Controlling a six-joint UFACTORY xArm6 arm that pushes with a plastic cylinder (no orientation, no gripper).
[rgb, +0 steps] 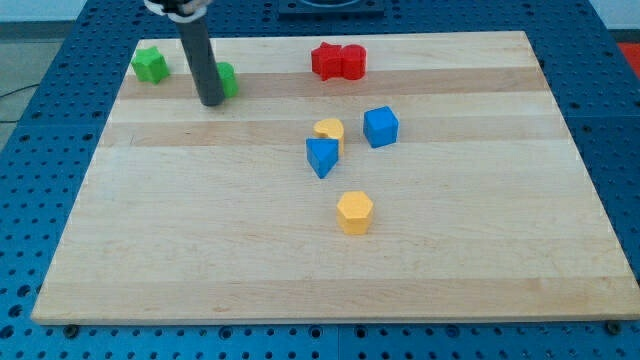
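My tip (211, 101) rests on the wooden board near the view's top left. It stands right against a green block (227, 79), which the rod partly hides. A second green block (150, 65) lies further left, near the board's corner. Two red blocks (338, 61) sit pressed together at the top middle. Near the centre, a blue triangular block (321, 157) touches a yellow rounded block (329, 130). A blue cube (380, 126) stands just right of them. A yellow hexagonal block (354, 212) lies alone below the group.
The wooden board (150, 260) lies on a blue perforated table (30, 150) that shows on all sides.
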